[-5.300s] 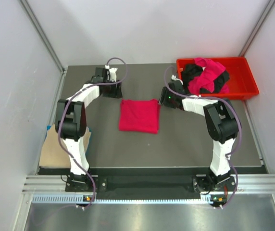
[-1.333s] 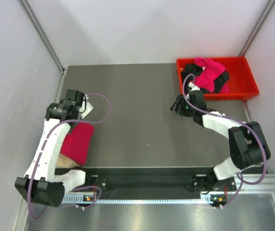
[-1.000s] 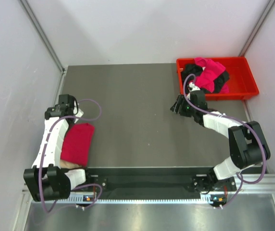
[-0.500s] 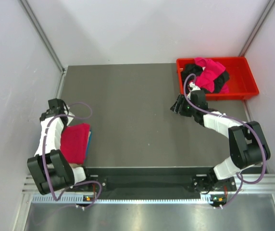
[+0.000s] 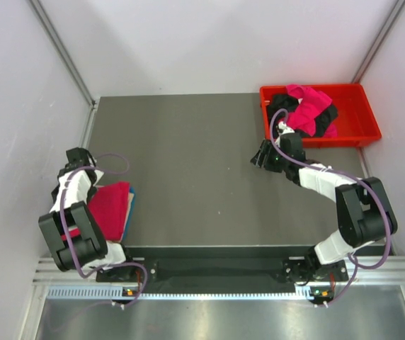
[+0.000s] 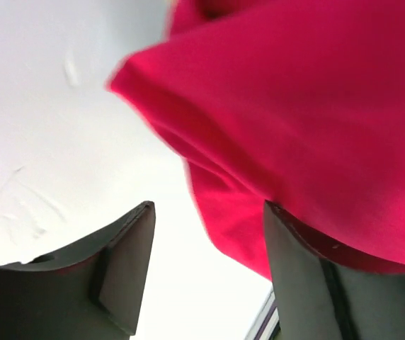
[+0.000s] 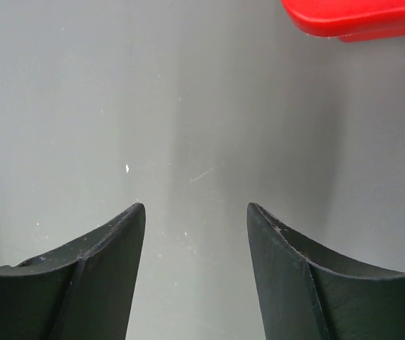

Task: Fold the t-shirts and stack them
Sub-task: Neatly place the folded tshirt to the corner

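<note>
Left arm [image 5: 71,191] hides part of the folded pink t-shirt [image 5: 110,207], far across the table [image 5: 188,142] from the red tray [image 5: 362,132]; a blue sliver [image 5: 131,201] peeks beneath. Left gripper [image 6: 207,212]: jaws apart, blurred cloth brushing one finger, nothing pinched. Tray holds a pink-and-black t-shirt heap [image 5: 303,112]. Right gripper [image 7: 195,209], beside the tray's corner, gapes empty.

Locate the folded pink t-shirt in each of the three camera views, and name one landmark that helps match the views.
Top view: the folded pink t-shirt lies at the near left edge of the table.
Left wrist view: it fills the upper right, close to the camera.
Right wrist view: not in it.
Shared landmark: the red tray, far right in the top view, shows at the top right corner of the right wrist view; the left wrist view lacks it.
</note>
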`<act>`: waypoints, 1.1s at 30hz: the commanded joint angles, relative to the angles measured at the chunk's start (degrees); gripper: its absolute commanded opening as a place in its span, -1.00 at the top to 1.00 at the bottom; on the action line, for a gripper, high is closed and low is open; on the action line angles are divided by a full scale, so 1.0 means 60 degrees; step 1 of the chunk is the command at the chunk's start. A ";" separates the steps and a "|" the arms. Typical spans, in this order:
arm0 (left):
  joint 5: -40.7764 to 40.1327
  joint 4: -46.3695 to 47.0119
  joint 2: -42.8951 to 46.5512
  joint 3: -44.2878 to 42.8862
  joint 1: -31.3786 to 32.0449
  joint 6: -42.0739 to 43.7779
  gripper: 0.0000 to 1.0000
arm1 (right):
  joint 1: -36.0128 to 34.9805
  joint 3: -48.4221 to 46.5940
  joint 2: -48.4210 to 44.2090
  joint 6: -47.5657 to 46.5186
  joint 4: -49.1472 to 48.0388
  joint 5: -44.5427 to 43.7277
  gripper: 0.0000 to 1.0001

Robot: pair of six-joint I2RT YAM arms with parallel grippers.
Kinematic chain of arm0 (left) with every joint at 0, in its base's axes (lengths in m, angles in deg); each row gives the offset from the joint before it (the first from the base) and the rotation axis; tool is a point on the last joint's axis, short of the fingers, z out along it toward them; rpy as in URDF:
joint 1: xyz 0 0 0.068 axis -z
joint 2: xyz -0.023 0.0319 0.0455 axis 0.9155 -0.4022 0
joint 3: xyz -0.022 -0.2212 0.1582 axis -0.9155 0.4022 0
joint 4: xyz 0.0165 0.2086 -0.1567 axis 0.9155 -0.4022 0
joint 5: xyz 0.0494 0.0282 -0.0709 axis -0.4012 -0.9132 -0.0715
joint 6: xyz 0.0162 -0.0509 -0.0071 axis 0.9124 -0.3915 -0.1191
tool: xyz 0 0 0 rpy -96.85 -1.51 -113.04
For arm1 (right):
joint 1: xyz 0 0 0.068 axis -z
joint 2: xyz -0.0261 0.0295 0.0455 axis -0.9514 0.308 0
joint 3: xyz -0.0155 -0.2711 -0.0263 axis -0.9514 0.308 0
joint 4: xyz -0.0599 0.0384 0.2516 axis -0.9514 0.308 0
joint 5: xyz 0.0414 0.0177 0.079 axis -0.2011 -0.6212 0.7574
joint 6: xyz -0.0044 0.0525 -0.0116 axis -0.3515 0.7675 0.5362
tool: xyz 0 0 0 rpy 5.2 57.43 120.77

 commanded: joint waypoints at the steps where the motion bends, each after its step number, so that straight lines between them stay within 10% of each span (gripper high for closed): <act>1: -0.1309 0.1900 -0.0341 -0.0231 -0.0223 0.0182 -0.35 | 0.0149 -0.0423 0.0105 -0.0138 -0.0025 0.0145 -0.20; 8: 0.0354 0.1230 -0.0490 -0.1697 -0.0194 -0.1311 -0.01 | 0.0149 -0.0408 0.0135 -0.0108 -0.0025 0.0131 -0.20; 16: 0.2319 0.0923 -0.0225 -0.1595 -0.0194 -0.2293 1.00 | 0.0149 -0.0540 0.0091 -0.0181 0.0311 0.0043 -0.21; 33: 0.0783 0.3382 -0.2758 -0.1287 -0.0912 -0.2205 1.00 | 0.0149 -0.0759 0.0032 -0.0167 0.0531 -0.0045 -0.20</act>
